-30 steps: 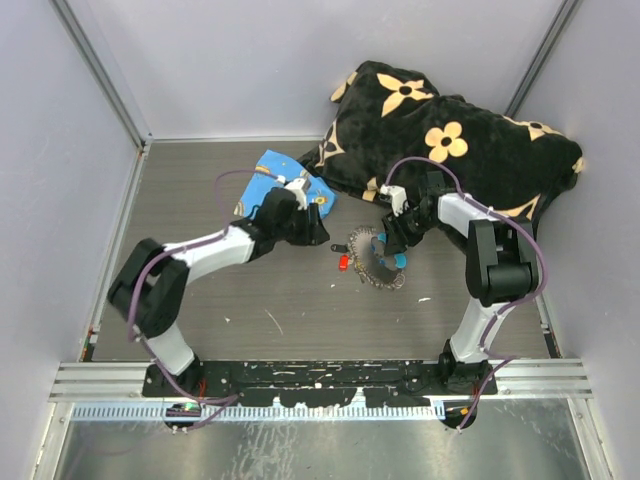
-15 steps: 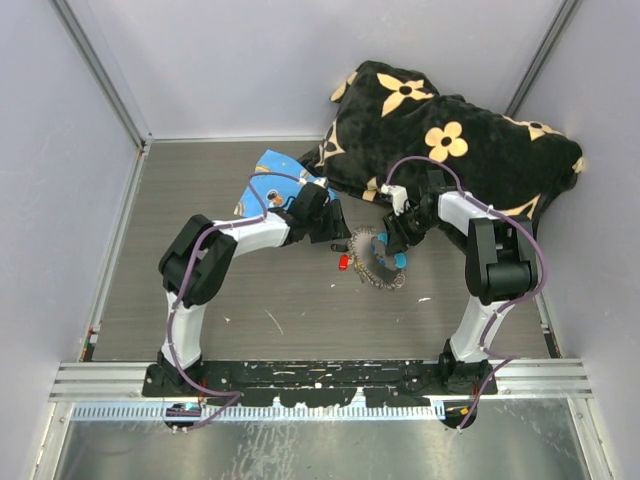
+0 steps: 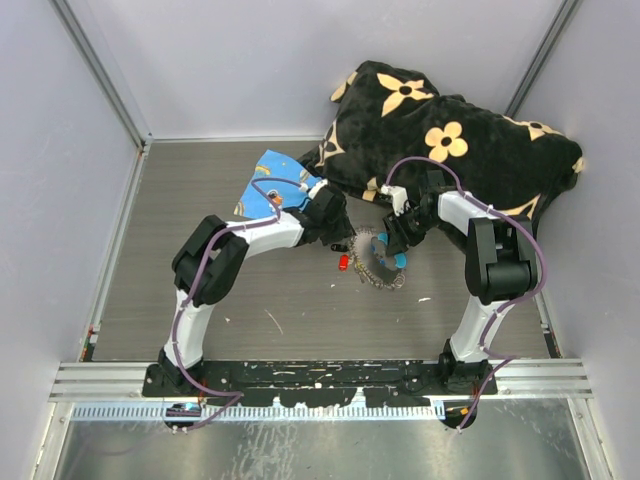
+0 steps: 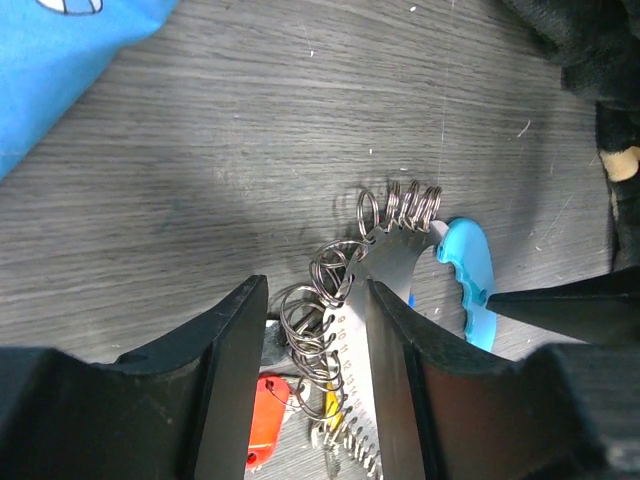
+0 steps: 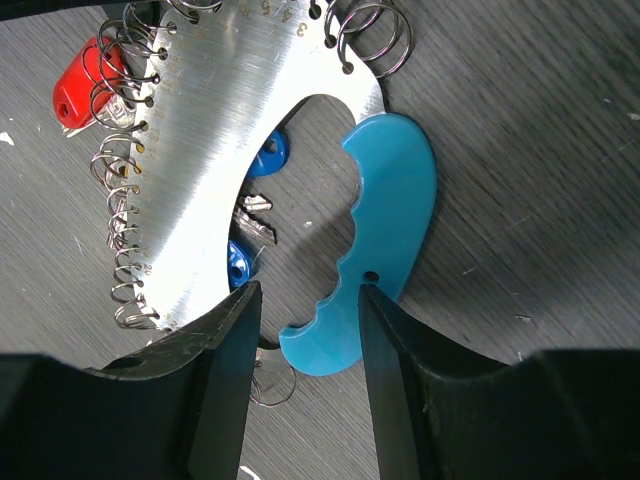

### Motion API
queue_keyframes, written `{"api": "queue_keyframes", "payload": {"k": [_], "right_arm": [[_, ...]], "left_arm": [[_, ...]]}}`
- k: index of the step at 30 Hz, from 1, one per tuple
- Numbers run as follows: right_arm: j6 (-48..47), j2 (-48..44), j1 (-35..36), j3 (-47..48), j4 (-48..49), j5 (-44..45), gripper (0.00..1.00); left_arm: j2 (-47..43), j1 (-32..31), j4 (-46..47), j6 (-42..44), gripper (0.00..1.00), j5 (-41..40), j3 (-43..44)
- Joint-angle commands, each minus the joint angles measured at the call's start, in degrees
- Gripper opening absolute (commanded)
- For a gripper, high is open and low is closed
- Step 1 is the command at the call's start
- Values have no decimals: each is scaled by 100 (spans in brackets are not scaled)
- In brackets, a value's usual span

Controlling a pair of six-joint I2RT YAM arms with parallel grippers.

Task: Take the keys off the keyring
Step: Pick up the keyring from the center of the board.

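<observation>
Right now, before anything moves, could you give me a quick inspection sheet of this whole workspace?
Surface: grey wood-grain table, a few pale specks.
Job's things: keyring, a silver crescent plate edged with small wire rings, with a light-blue handle, lying flat; a red key among its rings, two blue keys at its inner edge.
Clutter: blue printed cloth; black flowered cushion.
Grippers: left pincer jaws apart, straddling the rings; right pincer jaws apart around the handle's end.
Cables: purple cables loop along both arms.
Surroundings: pale walls with metal corner rails.
</observation>
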Motion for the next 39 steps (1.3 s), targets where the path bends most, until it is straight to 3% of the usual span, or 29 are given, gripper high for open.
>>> {"api": "queue_keyframes", "payload": {"k": [1,17,23,25,32,39], "right_arm": [[-78,-37,21,224,-19,-30,49],[-101,-70,21,237,-37,-18,49],[-107,-87,21,232,-54,-18,49],[-106,-96,21,243,-59,-26,49],[-120,-459,-62,273,-115,-450,50],[-73,-1053,-432,183,-129,-1958,55]], "left_arm": [[8,-53,19,-547,44,-341,189],[305,-126,312,-1115,32,-209,272],[295,-126,423,-936,4,-166,292],[251,-126,423,-854,0,-174,307],[-211,-129,907,-306,0,-331,-64],[-1217,-134,2537,641,0,-486,-1293]]}}
